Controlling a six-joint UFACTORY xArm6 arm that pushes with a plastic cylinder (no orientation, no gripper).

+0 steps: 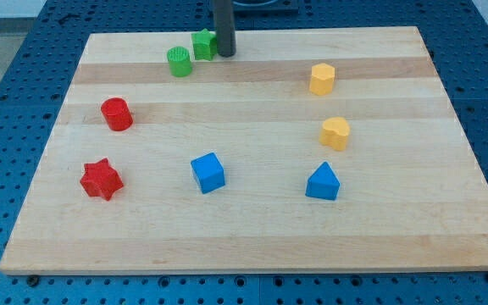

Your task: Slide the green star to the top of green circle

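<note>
Where visible, green star (203, 44) upright, touching my tip (225, 54), beside green circle (179, 62).

Bright, even light, seemingly from overhead, fills the sharp frame, leaving only small soft shadows under each block and beside my tip (225, 54), a mild pale sheen across the wooden board (252, 229), and no blur or noticeable bending at the edges.
</note>
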